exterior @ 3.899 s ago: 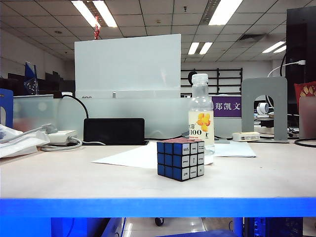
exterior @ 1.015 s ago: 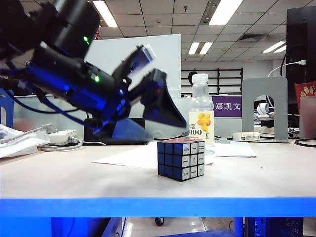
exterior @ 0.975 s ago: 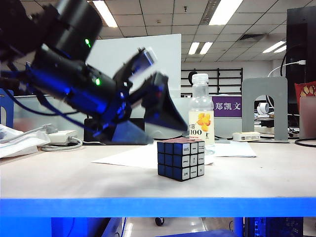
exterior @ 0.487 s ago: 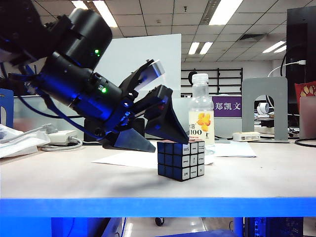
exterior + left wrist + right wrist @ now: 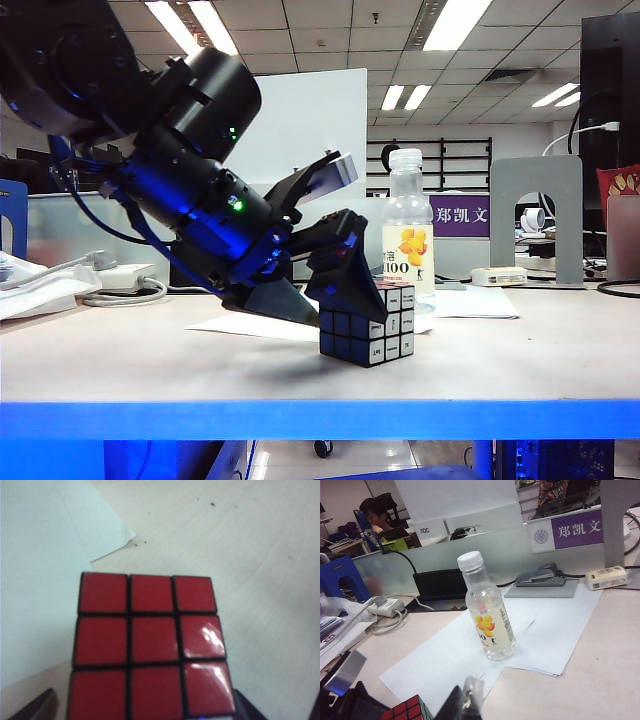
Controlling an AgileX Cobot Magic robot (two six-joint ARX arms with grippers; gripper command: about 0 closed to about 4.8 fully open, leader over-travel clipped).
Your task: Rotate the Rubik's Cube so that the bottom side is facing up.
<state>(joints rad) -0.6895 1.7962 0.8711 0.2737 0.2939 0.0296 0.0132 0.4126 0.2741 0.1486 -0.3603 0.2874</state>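
- The left gripper (image 5: 335,285) reaches in from the left of the exterior view, tilted down, with its jaws spread wide over the cube (image 5: 367,323). One dark finger (image 5: 345,275) lies against the cube's upper left corner there; whether it presses on it I cannot tell. In the left wrist view the finger tips (image 5: 30,711) show on either side of the cube (image 5: 150,645), the left one apart from it, the right one right at its side.
- The right gripper (image 5: 465,702) is pressed together and holds nothing; only its tip shows, in the right wrist view, above the table (image 5: 600,655).
- The table (image 5: 120,360) is pale, with white paper (image 5: 255,320) spread under and behind the cube.
- The bottle (image 5: 408,235) stands upright just behind the cube, near its right side.
- The cube sits flat on the table near the paper's front edge, red face up, blue face toward the left front, white printed face toward the right front.
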